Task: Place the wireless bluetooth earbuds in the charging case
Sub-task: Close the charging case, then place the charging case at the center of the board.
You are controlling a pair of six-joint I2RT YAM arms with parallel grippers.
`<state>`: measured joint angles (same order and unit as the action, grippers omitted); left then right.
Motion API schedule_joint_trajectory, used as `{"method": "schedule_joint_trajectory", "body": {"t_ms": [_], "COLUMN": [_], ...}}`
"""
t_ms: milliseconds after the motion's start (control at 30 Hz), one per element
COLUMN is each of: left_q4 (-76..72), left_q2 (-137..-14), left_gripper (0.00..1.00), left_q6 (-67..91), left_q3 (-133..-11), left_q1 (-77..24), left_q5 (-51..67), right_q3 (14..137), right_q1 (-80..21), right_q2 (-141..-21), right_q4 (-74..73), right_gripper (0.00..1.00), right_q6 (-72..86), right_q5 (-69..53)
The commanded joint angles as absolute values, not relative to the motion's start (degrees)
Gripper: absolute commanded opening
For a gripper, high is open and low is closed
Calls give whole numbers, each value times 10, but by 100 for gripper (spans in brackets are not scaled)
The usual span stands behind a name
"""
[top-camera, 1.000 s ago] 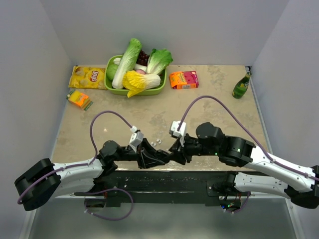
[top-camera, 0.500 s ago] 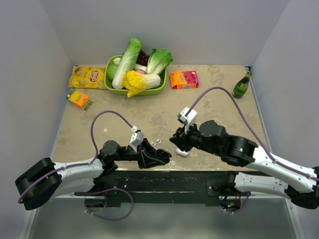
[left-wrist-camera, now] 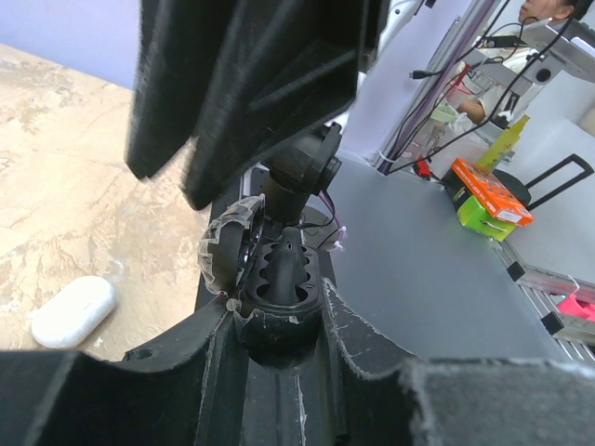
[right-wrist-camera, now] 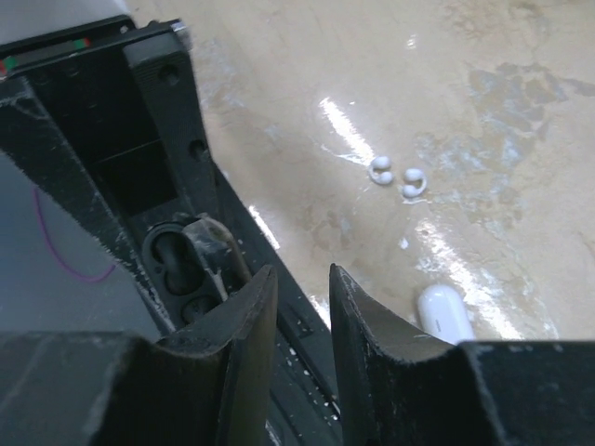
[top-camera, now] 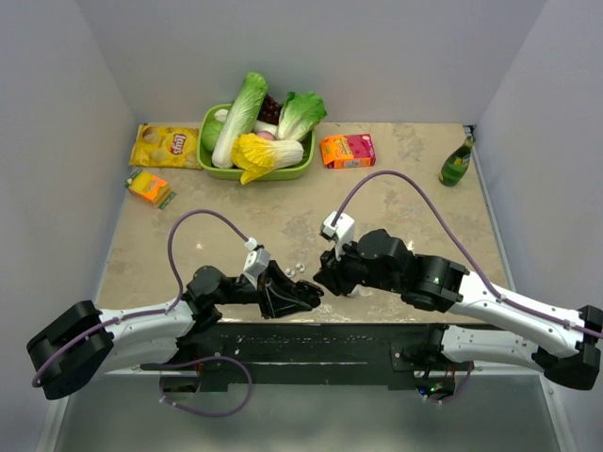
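Note:
Two tiny white earbuds (right-wrist-camera: 381, 170) lie side by side on the beige table; they also show in the top view (top-camera: 294, 269), just beyond the two grippers. The white oval charging case (right-wrist-camera: 446, 314) lies shut on the table near its front edge, and it shows low on the left in the left wrist view (left-wrist-camera: 72, 311). My right gripper (right-wrist-camera: 302, 297) hangs just left of the case, its jaws a narrow gap apart and empty. My left gripper (left-wrist-camera: 279, 311) is shut on a small black oval object (left-wrist-camera: 279, 279) with ribbed hollows. The grippers almost meet in the top view.
A green basket (top-camera: 300, 170) of vegetables stands at the back, with a yellow chips bag (top-camera: 165, 146) and a small orange box (top-camera: 149, 186) to its left. A pink-orange box (top-camera: 347, 151) and a green bottle (top-camera: 457, 162) are at the back right. A black base plate (top-camera: 311, 344) runs along the near edge.
My right gripper drew back from the left gripper, and the white case showed on the table. It has now swung left again, close to the left gripper. The left arm has barely moved.

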<state>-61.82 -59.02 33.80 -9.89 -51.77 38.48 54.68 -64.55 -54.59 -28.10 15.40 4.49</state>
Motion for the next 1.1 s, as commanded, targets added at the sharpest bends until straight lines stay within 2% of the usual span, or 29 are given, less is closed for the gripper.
{"method": "schedule_joint_trajectory", "body": {"t_ms": [0,200,300,367,467,533,700,800,1067], "left_q4": [-649,-646,-633,-580,-491,-445,-378,-369,-322], "left_q2": [-584,-586,-587,-583,-589,-629,-759,-816,-938], "left_gripper": [0,0,0,0,0,0,0,0,20], "left_q6": [323,320,317,305,311,345,435,432,397], "left_q3": [-112,-114,-113,-116,-134,-172,-229,-250,-316], "left_q1": [-517,-517,-517,-516,-506,-464,-336,-313,-261], "left_q5": [363,357,338,270,114,52,70,62,63], "right_q3": [569,566,558,538,486,461,446,443,417], "right_q1": [-646,-646,-646,-646,-646,-646,-646,-646,-646], "right_q2": [-565,-558,-535,-513,-471,-468,-533,-551,-537], "right_q4": [-272,-265,-271,-268,-234,-206,-205,-201,-173], "right_gripper": [33,33,38,44,46,48,52,53,55], "right_q6": [145,146,172,190,213,215,213,221,218], "right_q5": [-22,-28,42,163,251,258,207,199,177]}}
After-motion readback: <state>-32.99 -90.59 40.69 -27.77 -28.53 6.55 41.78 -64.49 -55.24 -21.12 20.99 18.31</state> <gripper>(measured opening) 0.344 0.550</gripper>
